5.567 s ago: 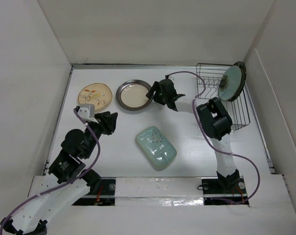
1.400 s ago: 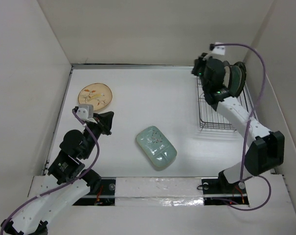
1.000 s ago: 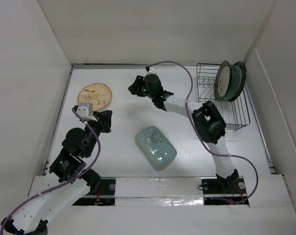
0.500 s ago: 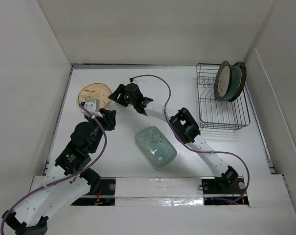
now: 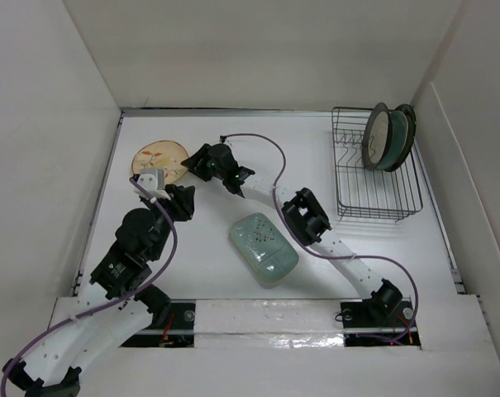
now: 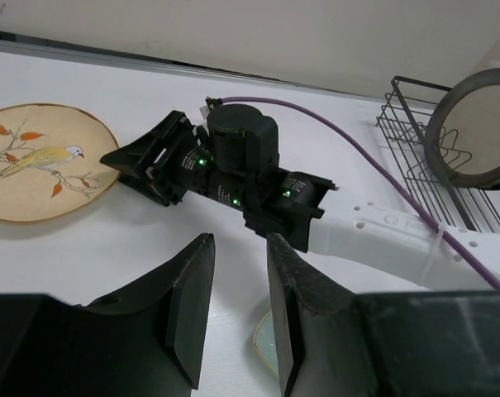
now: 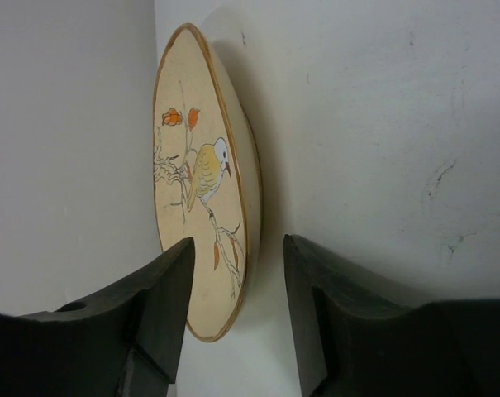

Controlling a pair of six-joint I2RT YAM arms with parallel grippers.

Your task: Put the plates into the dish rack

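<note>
The tan plate (image 5: 159, 158) with a bird and leaf print lies flat at the far left. My right gripper (image 5: 188, 168) is open at its right edge; in the right wrist view the jaws (image 7: 239, 248) straddle the plate's rim (image 7: 202, 190), closing. My left gripper (image 5: 183, 203) is open and empty, hovering just below; its jaws (image 6: 239, 244) stand a little apart. The pale-green oblong plate (image 5: 264, 248) lies mid-table. The wire dish rack (image 5: 378, 186) at the far right holds the cream grey-rimmed plate (image 5: 375, 134) and the teal plate (image 5: 398, 136) upright.
White walls enclose the table on three sides. The right arm (image 5: 307, 219) stretches across the middle, its purple cable (image 5: 258, 145) looping over it. In the left wrist view the right gripper (image 6: 150, 161) sits between the tan plate (image 6: 35, 161) and the rack (image 6: 411, 124).
The cream grey-rimmed plate went from the table into the rack. My right arm then swung left across the table to the tan plate's edge. My left gripper shifted slightly.
</note>
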